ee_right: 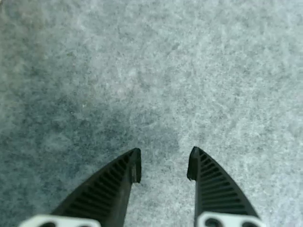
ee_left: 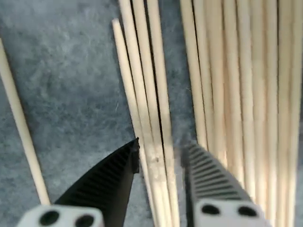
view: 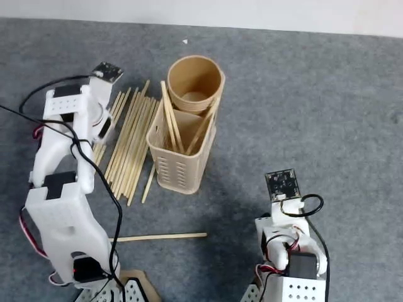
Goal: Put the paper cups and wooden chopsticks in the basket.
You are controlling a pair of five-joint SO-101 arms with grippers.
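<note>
We find the left hand [ee_left: 161, 147] part-open, astride chopsticks [ee_left: 156, 94] in the pile just beside the basket [view: 179, 171], paper cup [view: 194, 82] inside it; right hand [ee_right: 163, 164] open, empty, over grey desk [ee_right: 189, 71]

Two white plastic arms [view: 63, 207] with black cables [view: 94, 170], red wiring [view: 28, 236], and black ribbed end effector fingers [ee_left: 113, 175].

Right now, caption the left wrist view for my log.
Left gripper, jaws open, above pale wooden chopsticks on grey felt.
</note>
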